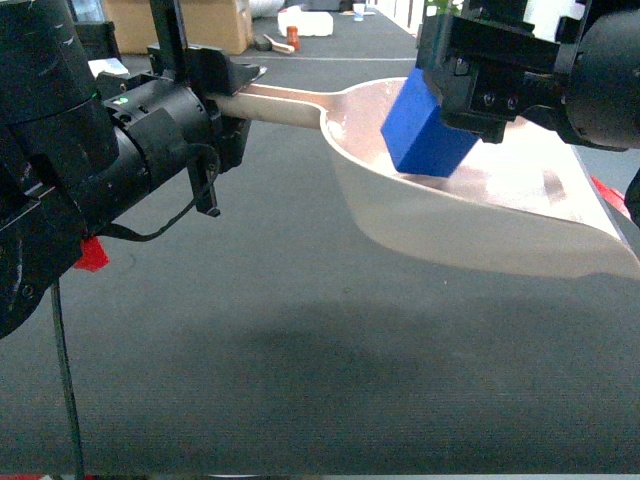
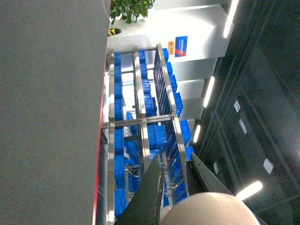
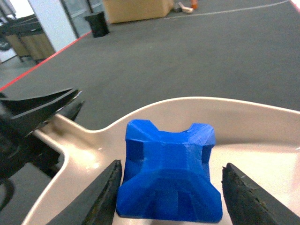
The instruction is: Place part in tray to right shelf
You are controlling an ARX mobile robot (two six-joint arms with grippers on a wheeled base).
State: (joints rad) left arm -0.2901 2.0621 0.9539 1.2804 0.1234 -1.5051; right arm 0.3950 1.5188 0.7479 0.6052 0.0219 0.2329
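Observation:
The part (image 1: 428, 125), a bright-blue block, leans tilted inside the pale beige tray (image 1: 480, 215). Seen from the right wrist, the part (image 3: 168, 173) rests on the tray (image 3: 262, 136) between my right gripper's (image 3: 171, 187) fingers (image 3: 248, 197). That gripper (image 1: 470, 125) is open, with a visible gap on one side of the block. My left gripper (image 1: 235, 90) is shut on the tray's long handle (image 1: 285, 105), holding the tray above the table. The handle's rounded end (image 2: 211, 211) sits between the left gripper's (image 2: 176, 178) jaws. A steel shelf rack (image 2: 140, 122) shows in the left wrist view.
A dark grey table top lies below the tray. Blue crates (image 2: 119, 159) fill the steel rack. A cardboard box (image 1: 180, 20) and small items stand at the far back. A black bin (image 3: 97, 23) stands by a pillar. Red trim (image 1: 92, 255) marks the table's edge at left.

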